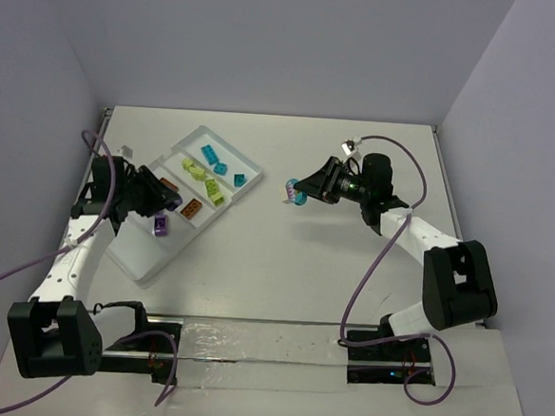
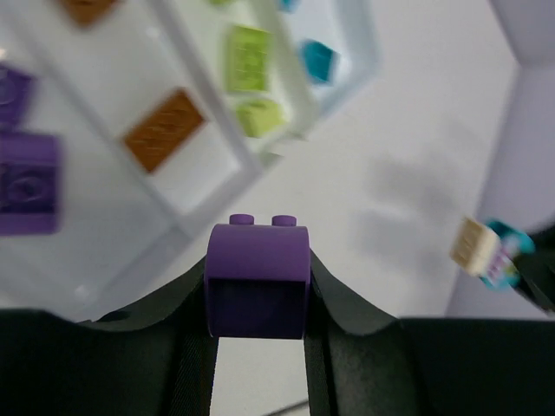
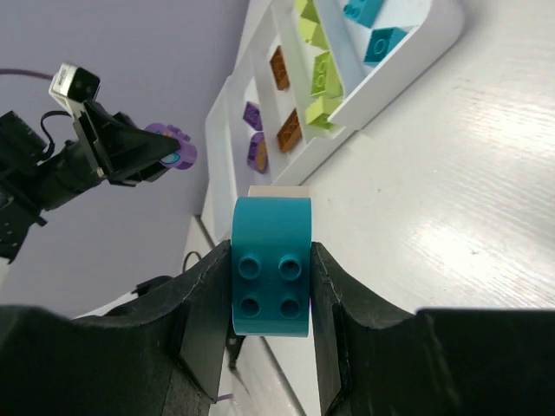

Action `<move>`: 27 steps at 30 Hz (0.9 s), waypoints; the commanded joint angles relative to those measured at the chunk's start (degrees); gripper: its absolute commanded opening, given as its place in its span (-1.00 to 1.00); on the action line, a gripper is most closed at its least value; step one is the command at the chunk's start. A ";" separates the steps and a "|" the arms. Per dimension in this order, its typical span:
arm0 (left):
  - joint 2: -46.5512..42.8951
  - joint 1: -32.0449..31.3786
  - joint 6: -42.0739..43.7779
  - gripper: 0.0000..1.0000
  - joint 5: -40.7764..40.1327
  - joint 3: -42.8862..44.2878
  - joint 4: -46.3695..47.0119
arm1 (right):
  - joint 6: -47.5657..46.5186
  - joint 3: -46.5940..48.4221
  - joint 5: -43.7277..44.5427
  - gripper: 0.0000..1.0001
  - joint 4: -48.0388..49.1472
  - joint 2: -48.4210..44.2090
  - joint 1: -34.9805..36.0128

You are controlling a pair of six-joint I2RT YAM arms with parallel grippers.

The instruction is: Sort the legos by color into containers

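Legos [image 1: 220, 168] lie mostly in the white tray [image 1: 146, 248], which sits slantwise on the left half of the table [image 1: 283, 266]. We see three teal bricks [image 1: 208, 153] in its far-right compartment, lime bricks [image 1: 208, 184] in the one beside it, two orange-brown bricks [image 3: 289, 130] in the next, and two purple bricks [image 3: 257, 152] in the one after that. Two more pieces are off the tray, one in each claw. We find the left claw [image 2: 257, 264] drawn narrow on a purple brick [image 2: 257, 290], a finger pressed to each side and the two visible studs pointing away from the wrist. From above, this claw stands by the tray's left edge near the purple compartment, and the right wrist view shows it raised clear of the tray. The right claw [image 3: 270, 260] is clamped the same way on a teal brick [image 3: 270, 282], whose four studs face its wrist camera. A cream piece [image 3: 279, 191] shows just past the brick's far end. We place this claw over the table, well to the right of the tray, turned toward it. Purple cables [image 1: 368, 271] trail along both arms down to the bases at the near edge.
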 commanded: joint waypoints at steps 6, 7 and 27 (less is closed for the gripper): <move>2.99 2.17 -5.30 -1.00 -30.45 6.39 -12.62 | -9.57 4.77 5.16 -1.00 -11.28 -4.95 0.15; 3.71 2.27 -5.30 -0.99 -31.47 6.86 -12.62 | -9.60 4.66 5.16 -1.00 -11.27 -5.01 0.15; 21.43 2.82 -4.85 -0.84 -39.79 18.26 -12.72 | -11.12 3.73 5.77 -0.94 -12.45 -5.36 0.22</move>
